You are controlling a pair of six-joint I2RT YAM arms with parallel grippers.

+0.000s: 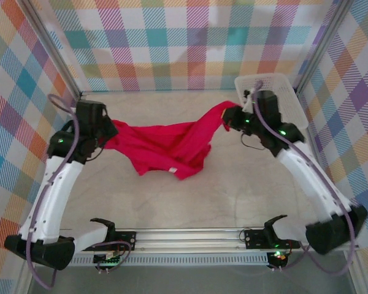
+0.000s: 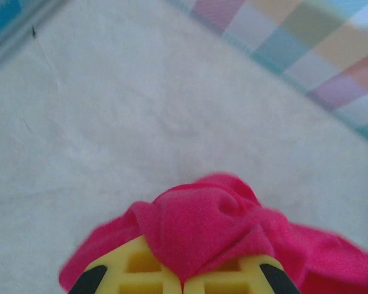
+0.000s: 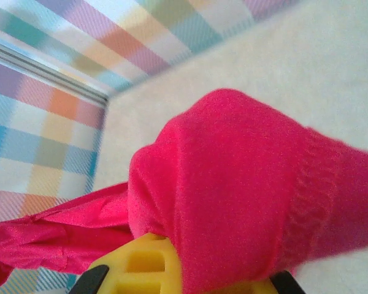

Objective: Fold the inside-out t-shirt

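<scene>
Both the left end effector (image 1: 104, 139) and right end effector (image 1: 228, 119) were clamped onto opposite ends of the red t-shirt (image 1: 165, 147).

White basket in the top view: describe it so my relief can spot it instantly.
On the pale table, look to the far right corner by the plaid wall. The white basket sits there, just behind the right gripper, which pinches the red t-shirt. It is the one white, mesh-sided container there.

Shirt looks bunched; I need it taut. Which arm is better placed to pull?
Likely right: right claw grips a stretched hemmed end of the red t-shirt; slack bunches beside left claw.
</scene>
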